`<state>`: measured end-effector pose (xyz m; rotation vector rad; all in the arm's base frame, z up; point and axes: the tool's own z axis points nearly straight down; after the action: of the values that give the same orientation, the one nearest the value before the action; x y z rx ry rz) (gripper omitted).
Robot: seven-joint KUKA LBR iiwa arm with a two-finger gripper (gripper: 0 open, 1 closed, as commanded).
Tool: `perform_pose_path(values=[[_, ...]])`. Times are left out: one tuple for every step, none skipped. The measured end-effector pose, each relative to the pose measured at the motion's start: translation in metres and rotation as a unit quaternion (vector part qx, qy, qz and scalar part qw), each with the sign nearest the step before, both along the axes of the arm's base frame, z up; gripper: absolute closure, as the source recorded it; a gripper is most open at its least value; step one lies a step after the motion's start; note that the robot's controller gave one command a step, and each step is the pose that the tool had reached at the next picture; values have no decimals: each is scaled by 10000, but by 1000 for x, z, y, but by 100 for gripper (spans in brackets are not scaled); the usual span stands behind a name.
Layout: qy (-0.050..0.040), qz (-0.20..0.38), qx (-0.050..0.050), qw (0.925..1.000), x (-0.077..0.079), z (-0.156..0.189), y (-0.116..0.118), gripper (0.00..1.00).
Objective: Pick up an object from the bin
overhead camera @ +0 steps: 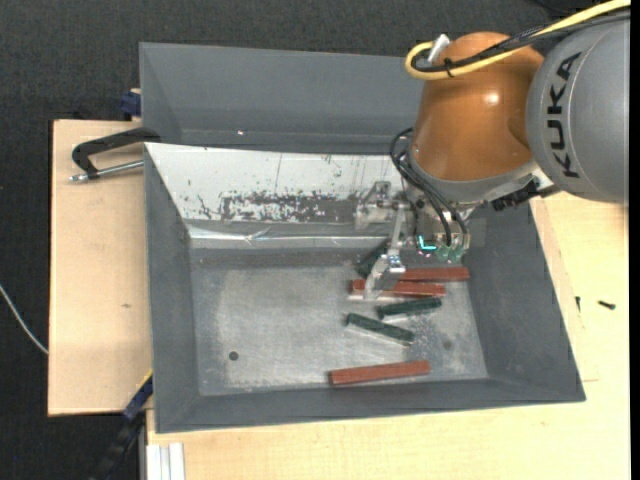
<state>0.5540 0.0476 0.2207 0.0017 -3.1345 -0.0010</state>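
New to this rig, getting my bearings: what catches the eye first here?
The orange wrist cover at upper right, with the gripper low over the bin floor right of centre. Beside it lies a cluster of red-brown and dark green sticks; a lone red-brown stick lies by the near wall.

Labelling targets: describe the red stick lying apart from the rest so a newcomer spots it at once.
In the grey bin, look at the floor's right half. By the wall at the view's bottom lies a red-brown stick. The other red sticks and green sticks cluster by the gripper; this one lies alone, touching nothing.
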Motion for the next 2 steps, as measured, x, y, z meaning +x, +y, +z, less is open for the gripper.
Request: perform_pose_path(values=[[-43,-4,3,10000,2,4,0,0],[-76,28,5,10000,14,-46,-18,0]])
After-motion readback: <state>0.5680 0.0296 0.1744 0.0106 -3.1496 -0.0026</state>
